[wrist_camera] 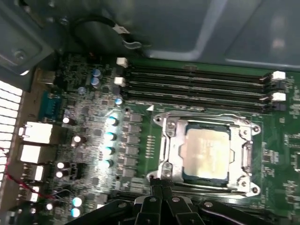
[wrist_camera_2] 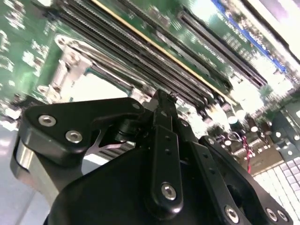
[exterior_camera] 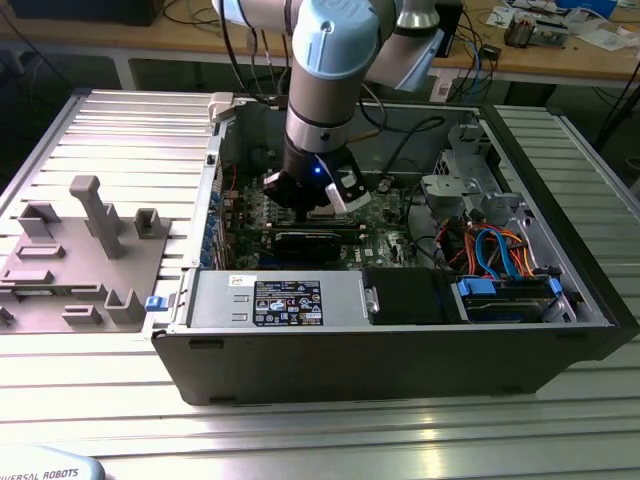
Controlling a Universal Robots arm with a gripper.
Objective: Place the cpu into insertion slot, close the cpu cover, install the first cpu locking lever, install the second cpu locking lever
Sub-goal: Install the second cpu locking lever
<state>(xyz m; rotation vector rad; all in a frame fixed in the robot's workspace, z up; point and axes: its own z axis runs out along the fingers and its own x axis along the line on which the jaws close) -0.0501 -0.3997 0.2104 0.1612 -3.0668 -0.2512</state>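
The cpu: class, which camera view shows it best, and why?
The first wrist view: the cpu lies face-up in its socket, framed by the cpu cover. The second wrist view gives a bright glare at the socket; in the exterior view the arm hides it.

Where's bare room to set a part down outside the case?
The ribbed table is bare in front of the computer case and at the exterior view's right. Crowded: the grey fixture tray at its left, and the gripper beside the cpu.

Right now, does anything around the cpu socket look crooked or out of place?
Nothing stands out. The cpu lies flat and square in the insertion slot, with the cpu cover down around it. The hand sits at the socket's edge, fingers together.
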